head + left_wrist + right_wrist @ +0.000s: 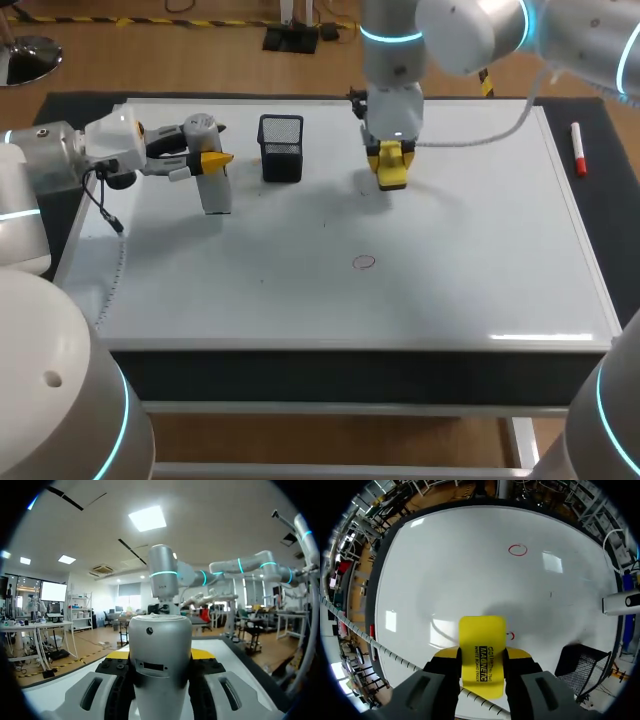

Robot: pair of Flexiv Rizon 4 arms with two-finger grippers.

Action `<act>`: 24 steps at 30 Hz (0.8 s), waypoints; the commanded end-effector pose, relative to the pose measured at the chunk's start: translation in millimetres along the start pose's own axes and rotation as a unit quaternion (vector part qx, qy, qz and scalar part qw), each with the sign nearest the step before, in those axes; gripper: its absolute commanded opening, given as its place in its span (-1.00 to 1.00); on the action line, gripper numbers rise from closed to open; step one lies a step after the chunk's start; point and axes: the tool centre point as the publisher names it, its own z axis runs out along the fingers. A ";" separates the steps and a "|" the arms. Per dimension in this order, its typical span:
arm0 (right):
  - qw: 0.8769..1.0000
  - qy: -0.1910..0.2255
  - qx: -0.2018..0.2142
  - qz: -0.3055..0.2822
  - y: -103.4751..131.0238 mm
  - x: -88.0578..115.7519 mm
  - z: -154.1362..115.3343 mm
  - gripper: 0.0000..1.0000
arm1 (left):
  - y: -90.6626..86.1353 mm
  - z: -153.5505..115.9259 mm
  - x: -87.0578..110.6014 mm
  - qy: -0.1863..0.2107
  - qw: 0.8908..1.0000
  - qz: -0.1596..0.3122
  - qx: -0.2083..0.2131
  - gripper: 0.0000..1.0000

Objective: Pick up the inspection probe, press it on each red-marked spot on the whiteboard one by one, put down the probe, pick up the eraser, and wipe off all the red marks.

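Closest to the left wrist camera, a grey inspection probe (160, 680) stands between the fingers of the left gripper (161, 655), which clamp it from both sides. From above, that arm comes in from the left and holds the probe roughly upright at the far left part of the whiteboard (450, 280); whether its lower end touches the board cannot be told.

Just beside the probe, further along the far edge, sits a black mesh basket (281, 148).

Near the far middle of the board, the right gripper (482, 654) points down, its two fingers closed on a yellow eraser (481, 640). The eraser is held above the board surface, with a small red mark (510, 636) just beside one edge.

A red circle (364, 262) is drawn near the board's centre, well apart from both grippers.

A red-capped marker pen (578, 148) lies just off the board's right edge.
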 end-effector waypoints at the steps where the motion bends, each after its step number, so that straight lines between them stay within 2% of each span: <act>1: 1.000 0.004 -0.004 -0.009 -1.8 -12.9 7.6 -1.00 | -0.6 0.2 -0.9 0.001 1.000 0.000 0.000 -1.00; 6: 1.000 -0.003 -0.012 -0.015 2.8 -34.0 16.6 -1.00 | -0.6 0.2 -0.9 0.001 1.000 0.000 0.000 -1.00; 11: 1.000 -0.008 -0.019 -0.023 6.7 -45.7 25.5 -1.00 | -0.6 0.2 -0.9 0.001 1.000 0.000 0.000 -1.00; 24: 0.999 -0.004 -0.022 -0.029 11.1 -48.5 33.9 -1.00 | -0.6 0.2 -0.9 0.001 1.000 0.000 0.000 -1.00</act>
